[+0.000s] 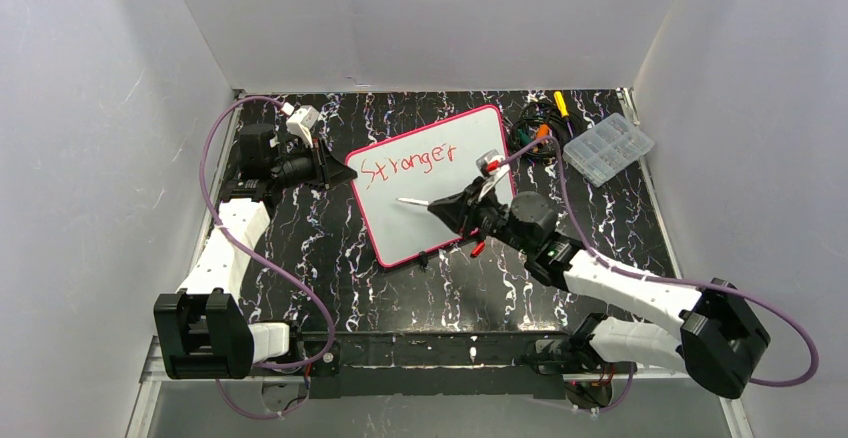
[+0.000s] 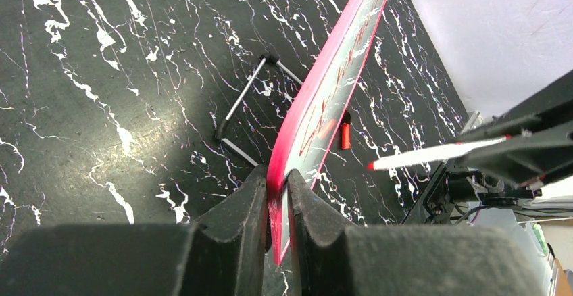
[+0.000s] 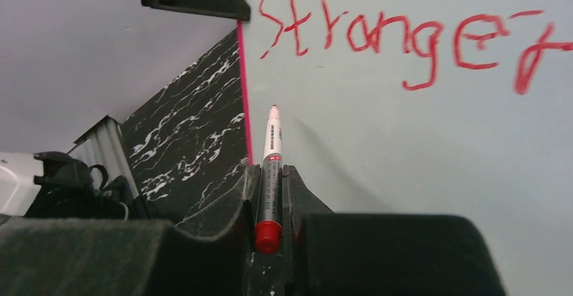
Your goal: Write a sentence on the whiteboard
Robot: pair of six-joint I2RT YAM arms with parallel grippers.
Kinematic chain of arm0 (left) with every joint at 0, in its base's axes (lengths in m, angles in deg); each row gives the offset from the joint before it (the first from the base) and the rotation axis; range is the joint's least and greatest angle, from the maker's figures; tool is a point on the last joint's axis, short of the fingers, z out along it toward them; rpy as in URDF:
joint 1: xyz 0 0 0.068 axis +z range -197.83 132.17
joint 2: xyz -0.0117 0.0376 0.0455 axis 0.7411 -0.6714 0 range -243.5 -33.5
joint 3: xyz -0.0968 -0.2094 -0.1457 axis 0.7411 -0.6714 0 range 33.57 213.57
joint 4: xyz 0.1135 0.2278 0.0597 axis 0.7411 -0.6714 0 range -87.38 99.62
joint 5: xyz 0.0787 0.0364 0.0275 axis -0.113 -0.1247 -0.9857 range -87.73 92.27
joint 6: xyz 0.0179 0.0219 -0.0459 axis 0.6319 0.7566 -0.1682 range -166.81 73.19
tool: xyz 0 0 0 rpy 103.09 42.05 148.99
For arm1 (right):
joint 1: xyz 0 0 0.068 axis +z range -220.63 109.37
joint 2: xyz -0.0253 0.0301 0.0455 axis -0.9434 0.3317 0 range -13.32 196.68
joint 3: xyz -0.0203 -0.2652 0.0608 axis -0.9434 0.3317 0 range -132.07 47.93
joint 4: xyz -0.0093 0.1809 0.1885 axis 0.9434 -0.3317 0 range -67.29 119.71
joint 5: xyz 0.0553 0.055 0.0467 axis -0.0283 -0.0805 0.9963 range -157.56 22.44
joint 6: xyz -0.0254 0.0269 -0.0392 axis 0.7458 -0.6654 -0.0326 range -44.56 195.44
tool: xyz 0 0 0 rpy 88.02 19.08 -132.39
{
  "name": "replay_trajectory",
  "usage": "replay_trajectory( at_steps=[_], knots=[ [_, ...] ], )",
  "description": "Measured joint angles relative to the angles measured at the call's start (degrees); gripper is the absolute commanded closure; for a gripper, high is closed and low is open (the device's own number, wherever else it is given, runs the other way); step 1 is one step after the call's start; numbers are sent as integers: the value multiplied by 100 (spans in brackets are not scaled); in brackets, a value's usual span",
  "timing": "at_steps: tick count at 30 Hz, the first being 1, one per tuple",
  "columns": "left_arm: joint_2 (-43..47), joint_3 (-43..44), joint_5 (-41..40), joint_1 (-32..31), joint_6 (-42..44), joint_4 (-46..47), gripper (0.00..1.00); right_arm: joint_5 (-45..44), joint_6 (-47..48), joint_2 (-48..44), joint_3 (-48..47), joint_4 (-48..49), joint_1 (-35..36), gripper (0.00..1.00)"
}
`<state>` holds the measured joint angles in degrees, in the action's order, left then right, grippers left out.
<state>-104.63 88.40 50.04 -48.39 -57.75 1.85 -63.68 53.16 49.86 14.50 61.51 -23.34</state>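
Whiteboard: mid-table, slanted.
Sentence: red "Stronger" across its upper part.
Left gripper: jaws pinching the whiteboard's left edge.
Right gripper: jaws clamped on marker, tip below the word, contact unclear.

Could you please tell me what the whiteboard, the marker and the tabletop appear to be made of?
Flat white whiteboard with pink-red border: smooth, slightly glossy coated sheet; core unclear. Slim white marker with red tip: smooth plastic, probably. Black white-veined tabletop: marble-look, semi-gloss from its light glare; possibly laminate.
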Motion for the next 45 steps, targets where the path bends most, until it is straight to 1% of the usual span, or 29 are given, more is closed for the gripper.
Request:
replay_trajectory(
  at_steps=[3,6,10,21,35,45],
  knots=[
    [0,0,0,0,0,0,100,-131,-50,133,37,149,356,99],
    [0,0,0,0,0,0,100,-444,-52,225,57,254,612,99],
    [0,0,0,0,0,0,100,-846,-50,372,61,323,820,99],
    [0,0,0,0,0,0,100,-1405,-28,831,59,385,992,99],
    [0,0,-20,-2,-2,0,100,-2144,-24,640,66,122,1060,99],
    [0,0,-20,-2,-17,0,100,-2017,28,575,66,129,1056,99]
  ],
)
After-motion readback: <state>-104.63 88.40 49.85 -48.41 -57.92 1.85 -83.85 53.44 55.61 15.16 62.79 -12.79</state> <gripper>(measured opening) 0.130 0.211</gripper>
